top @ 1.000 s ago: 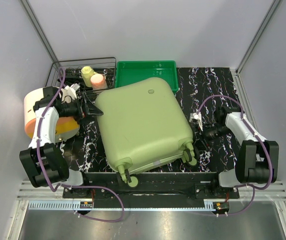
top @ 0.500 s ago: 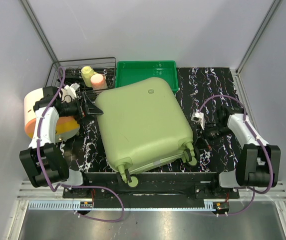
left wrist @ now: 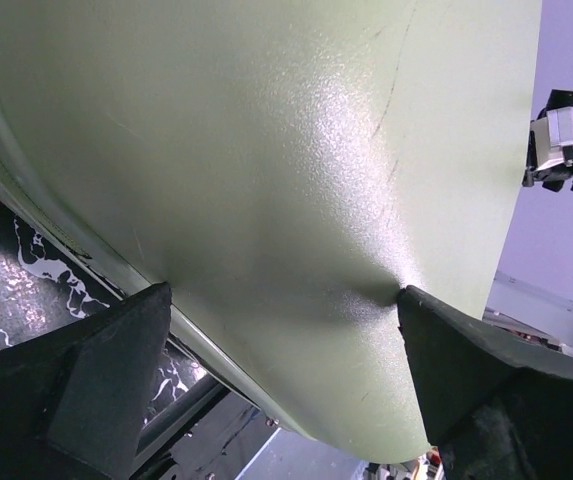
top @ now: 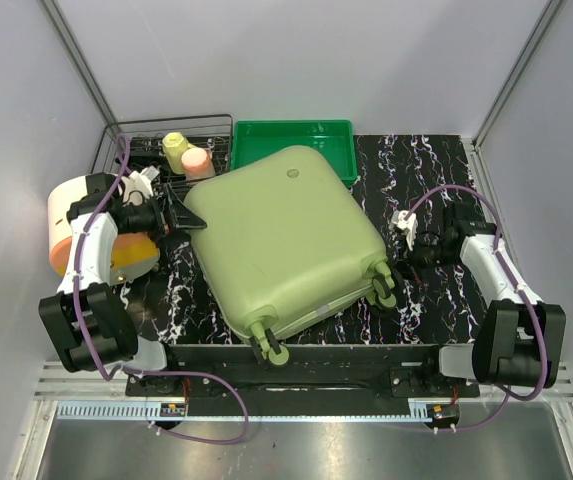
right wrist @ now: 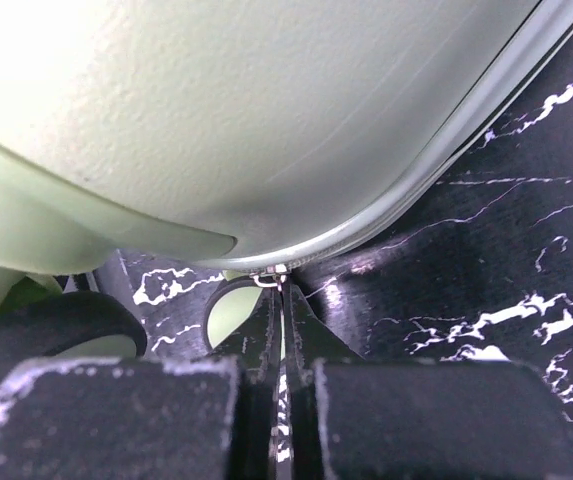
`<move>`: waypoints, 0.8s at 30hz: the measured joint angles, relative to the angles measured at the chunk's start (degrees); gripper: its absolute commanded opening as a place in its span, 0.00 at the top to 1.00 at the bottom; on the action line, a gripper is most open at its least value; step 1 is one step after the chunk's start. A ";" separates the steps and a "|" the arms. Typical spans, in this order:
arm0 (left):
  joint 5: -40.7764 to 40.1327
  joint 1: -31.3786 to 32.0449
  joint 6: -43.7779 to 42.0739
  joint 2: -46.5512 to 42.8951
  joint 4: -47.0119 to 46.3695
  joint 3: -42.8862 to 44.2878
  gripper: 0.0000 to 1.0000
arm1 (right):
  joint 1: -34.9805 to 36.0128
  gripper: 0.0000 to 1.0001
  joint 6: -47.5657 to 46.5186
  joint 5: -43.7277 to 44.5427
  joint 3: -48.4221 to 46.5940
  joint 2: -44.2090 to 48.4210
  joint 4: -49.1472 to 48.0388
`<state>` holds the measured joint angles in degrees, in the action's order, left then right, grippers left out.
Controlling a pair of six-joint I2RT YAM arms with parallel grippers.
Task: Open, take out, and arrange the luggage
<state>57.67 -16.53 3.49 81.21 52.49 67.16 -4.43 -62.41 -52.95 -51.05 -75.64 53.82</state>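
The luggage (top: 281,240) lies flat, shell up, on the black marbled desk (top: 436,180), with its wheels (top: 266,350) nearest the arm bases. The right gripper (right wrist: 279,300) is closed tight. Its tips are right at the zip rim (right wrist: 446,150) on the luggage's right side by a wheel, touching a small metal bit (right wrist: 271,278) (can't tell if it's actually pinched). The left gripper (top: 188,210) is spread wide at the luggage's left edge, with the shell's curve between its fingers. Farther back, the luggage's far corner covers the near rim of the green tray (top: 291,135), and a wire rack (top: 126,135) sits left of that.
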 measured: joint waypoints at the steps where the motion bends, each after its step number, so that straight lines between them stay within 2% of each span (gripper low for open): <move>1: 0.33 0.00 -0.02 0.35 0.20 0.09 0.02 | -0.20 1.00 -1.25 -0.66 0.00 -0.35 -0.52; 7: 0.98 0.39 -0.87 2.58 2.10 1.88 0.02 | -0.98 1.00 -8.66 -3.13 -0.39 -2.80 -0.76; 14: 0.94 1.07 -1.51 5.18 4.68 4.22 0.03 | -3.15 1.00 -14.36 -6.62 -4.42 -10.19 2.38; 24: 0.94 2.23 -1.70 10.14 9.40 8.92 0.09 | -4.17 1.00 -24.41 -8.61 -8.39 -16.00 5.29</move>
<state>58.61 -14.31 1.78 91.35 61.89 76.07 -8.60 -86.83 -61.56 -59.44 -91.64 59.11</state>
